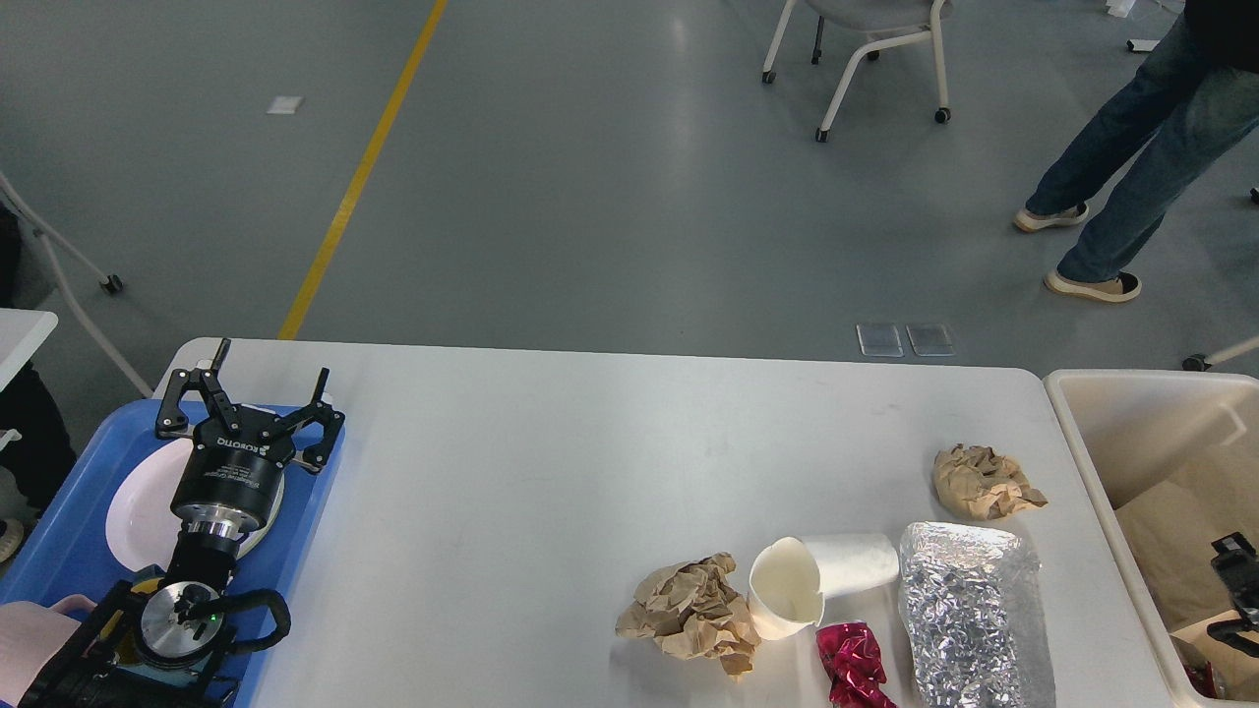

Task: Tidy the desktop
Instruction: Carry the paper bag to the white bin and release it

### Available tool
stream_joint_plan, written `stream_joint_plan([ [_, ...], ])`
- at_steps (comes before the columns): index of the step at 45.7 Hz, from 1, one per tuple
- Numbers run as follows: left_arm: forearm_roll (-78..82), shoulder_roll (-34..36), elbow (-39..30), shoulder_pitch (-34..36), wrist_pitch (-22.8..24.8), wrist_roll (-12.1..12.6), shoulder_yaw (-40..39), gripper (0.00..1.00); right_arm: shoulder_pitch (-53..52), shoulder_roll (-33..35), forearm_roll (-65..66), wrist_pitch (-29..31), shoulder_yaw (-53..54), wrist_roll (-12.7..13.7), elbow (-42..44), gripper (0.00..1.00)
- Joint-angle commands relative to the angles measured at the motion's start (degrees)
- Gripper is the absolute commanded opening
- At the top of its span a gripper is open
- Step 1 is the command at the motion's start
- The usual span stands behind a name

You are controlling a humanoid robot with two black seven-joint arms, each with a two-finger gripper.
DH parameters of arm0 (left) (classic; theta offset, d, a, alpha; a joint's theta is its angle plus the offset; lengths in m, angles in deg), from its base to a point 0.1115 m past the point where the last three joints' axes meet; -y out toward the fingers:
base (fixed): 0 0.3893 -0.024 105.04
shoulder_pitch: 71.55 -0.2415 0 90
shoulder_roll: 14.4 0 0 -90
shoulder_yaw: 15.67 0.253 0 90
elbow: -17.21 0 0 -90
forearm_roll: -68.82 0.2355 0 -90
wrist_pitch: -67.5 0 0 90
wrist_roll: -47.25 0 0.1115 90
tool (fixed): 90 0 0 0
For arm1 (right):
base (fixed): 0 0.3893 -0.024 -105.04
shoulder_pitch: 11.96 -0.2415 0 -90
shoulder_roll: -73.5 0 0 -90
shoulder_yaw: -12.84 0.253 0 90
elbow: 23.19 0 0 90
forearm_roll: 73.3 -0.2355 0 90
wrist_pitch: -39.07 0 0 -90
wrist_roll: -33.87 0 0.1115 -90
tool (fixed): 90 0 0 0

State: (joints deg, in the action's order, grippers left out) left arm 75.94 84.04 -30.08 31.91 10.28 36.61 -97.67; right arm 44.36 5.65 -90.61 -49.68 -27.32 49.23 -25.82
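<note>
Where desktop meets grey floor, litter

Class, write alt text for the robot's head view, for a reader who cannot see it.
A white desktop holds litter at its right: two crumpled brown paper balls, a tipped paper cup, a red wrapper and a foil bag. The left gripper hangs open over a blue tray with a plate; a beige bin stands at the right.
</note>
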Motion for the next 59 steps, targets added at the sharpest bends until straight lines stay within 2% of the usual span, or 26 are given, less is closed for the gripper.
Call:
stream_joint_plan([
  [1, 0.0, 0.0, -0.1, 0.0, 0.0, -0.1, 0.0, 0.96, 0.3, -1.1, 0.0, -0.4, 0.1, 0.0, -0.2, 0.0],
  [4, 0.0, 0.0, 0.0, 0.1, 0.0, -0.1, 0.0, 0.96, 0.0, -1.1, 0.0, -0.4, 0.1, 0.0, -0.4, 0.02],
  [5, 0.0, 0.0, 0.0, 0.1, 0.0, 0.0, 0.0, 0.96, -0.2, -0.9, 0.0, -0.5, 0.1, 0.0, -0.4, 0.21],
  [8, 0.0, 0.0, 0.0, 0.0, 0.0, 0.0, 0.0, 0.96, -0.8, -0.3, 0.0, -0.5, 0.2, 0.0, -0.5, 0.88],
  [9, 0.0, 0.0, 0.0, 0.0, 0.0, 0.0, 0.0, 0.97, -1.0, -0.3, 0.0, -0.5, 0.3, 0.0, -0.6, 1.0],
  [21, 0.0, 0.0, -0.1, 0.1, 0.0, 0.0, 0.0, 0.96, -3.5, -0.1, 0.0, 0.4, 5.6, 0.2, -3.1, 1.0],
  [33, 0.0, 0.0, 0.0, 0.1, 0.0, 0.0, 0.0, 0.96, -6.1, 2.4, 0.1, 0.4, 5.6, 0.2, -3.8, 1.0],
  [41, 0.0, 0.0, 0.0, 0.1, 0.0, 0.0, 0.0, 0.96, -12.1, 2.4, 4.3, 0.6, 3.4, 0.1, -3.7, 1.0],
  [45, 0.0, 0.0, 0.0, 0.1, 0.0, 0.0, 0.0, 0.96, -19.9, 1.6, 11.2, 1.0, 2.2, 0.0, -5.0, 1.0],
  [52, 0.0, 0.0, -0.1, 0.1, 0.0, 0.0, 0.0, 0.96, -37.9, 1.2, 23.0, 4.6, -4.6, 1.1, -19.2, 1.0],
  [59, 0.0, 0.0, 0.0, 0.1, 0.0, 0.1, 0.0, 0.96, -53.0, -1.6, 23.7, 10.9, -14.8, 1.5, -31.2, 1.0],
])
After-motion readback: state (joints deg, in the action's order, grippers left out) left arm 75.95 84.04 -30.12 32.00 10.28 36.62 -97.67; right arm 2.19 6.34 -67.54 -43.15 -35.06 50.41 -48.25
